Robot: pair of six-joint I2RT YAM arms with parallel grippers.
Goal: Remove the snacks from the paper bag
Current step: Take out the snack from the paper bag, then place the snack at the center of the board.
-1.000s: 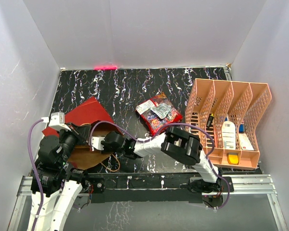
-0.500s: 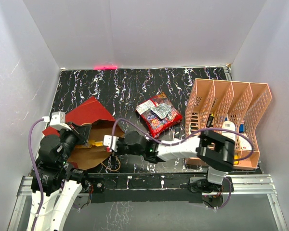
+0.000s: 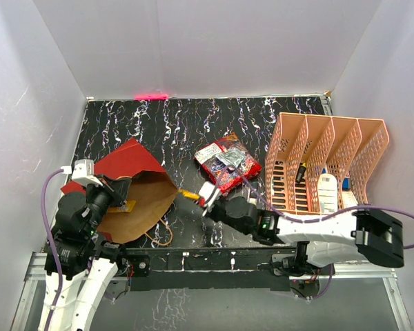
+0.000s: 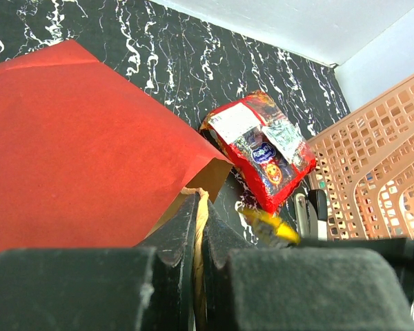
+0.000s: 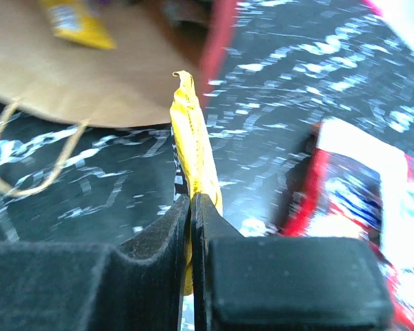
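While the right gripper (image 5: 191,201) is pinching a light, crinkly, likely slippery yellow packet (image 5: 191,131) by its sealed edge just outside the mouth of the paper bag (image 3: 143,200), the left gripper (image 4: 198,210) is clamping tight on the bag's cord handle (image 4: 201,224). A second packet (image 5: 76,24) is lying inside the bag; a red packet is lying on the table near the bag.

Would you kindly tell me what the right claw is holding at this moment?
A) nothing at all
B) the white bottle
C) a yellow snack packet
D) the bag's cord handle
C: the right wrist view shows the right claw pinched shut on a yellow snack packet, and the top view shows that packet just outside the mouth of the paper bag.
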